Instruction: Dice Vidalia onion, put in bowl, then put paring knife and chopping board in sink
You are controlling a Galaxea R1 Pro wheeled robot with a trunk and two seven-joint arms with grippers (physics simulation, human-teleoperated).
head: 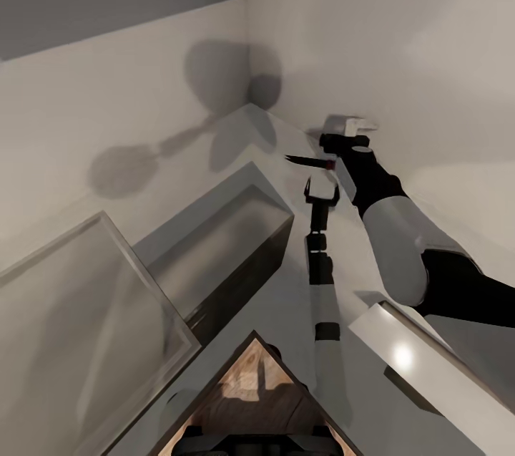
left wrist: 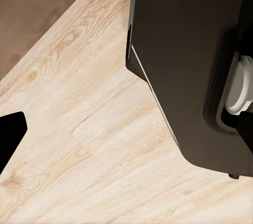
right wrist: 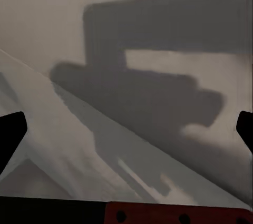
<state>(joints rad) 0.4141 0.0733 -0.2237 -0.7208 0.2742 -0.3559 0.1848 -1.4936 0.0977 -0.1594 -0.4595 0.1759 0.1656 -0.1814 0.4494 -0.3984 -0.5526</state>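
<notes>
Head view: the robot looks sharply downward at a wall corner, with pale cabinet tops below. The right end effector (head: pixel 330 146) is raised high and pinches the paring knife (head: pixel 307 161) by its red handle, the dark blade jutting sideways toward the corner. The left end effector (head: pixel 320 192) is down by the robot's base with its fingers spread and nothing between them. The blade hangs far from those spread fingers, but a careless swing of the right arm could knock the knife loose or strike the wall.

Left wrist view: pale wooden floor (left wrist: pixel 79 129) and a dark part of the robot's own body (left wrist: pixel 184 50); a dark fingertip sits at the edge.

Right wrist view: the red handle (right wrist: pixel 179 213) lies across the bottom edge, and the end effector's shadow falls on the wall (right wrist: pixel 158 34). With sink, board and bowl nowhere in these pictures, the knife is likely being carried blind, and a collision would be hard to anticipate.
</notes>
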